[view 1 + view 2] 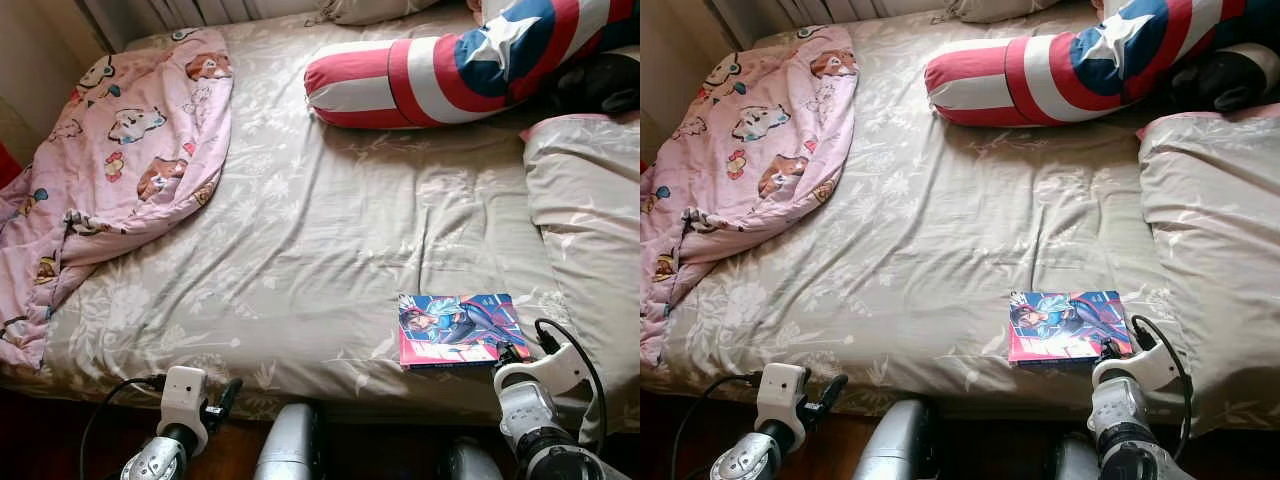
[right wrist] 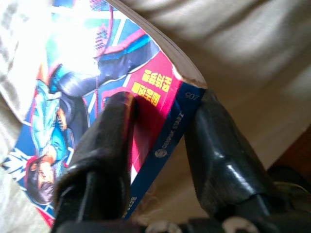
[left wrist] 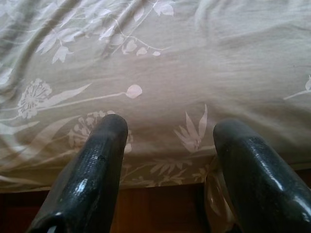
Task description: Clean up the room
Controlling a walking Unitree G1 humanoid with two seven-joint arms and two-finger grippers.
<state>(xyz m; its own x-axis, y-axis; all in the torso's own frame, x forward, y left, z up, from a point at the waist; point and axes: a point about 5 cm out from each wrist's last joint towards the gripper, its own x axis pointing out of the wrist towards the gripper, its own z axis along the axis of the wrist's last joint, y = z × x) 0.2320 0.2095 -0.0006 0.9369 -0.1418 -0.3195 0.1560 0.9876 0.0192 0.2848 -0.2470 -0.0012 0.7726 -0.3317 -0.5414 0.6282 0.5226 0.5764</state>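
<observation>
A comic book with a pink and blue cover lies flat near the front edge of the bed, to the right. My right gripper is at its near right corner: one finger rests on the cover, the other sits under the spine, shut on the book. From the head, that gripper touches the book's corner. My left gripper stands open at the bed's front edge, left of centre, holding nothing.
A crumpled pink cartoon blanket covers the bed's left side and hangs over its edge. A red, white and blue bolster lies at the back. A beige pillow sits at the right, a dark object behind it. Wooden floor lies below.
</observation>
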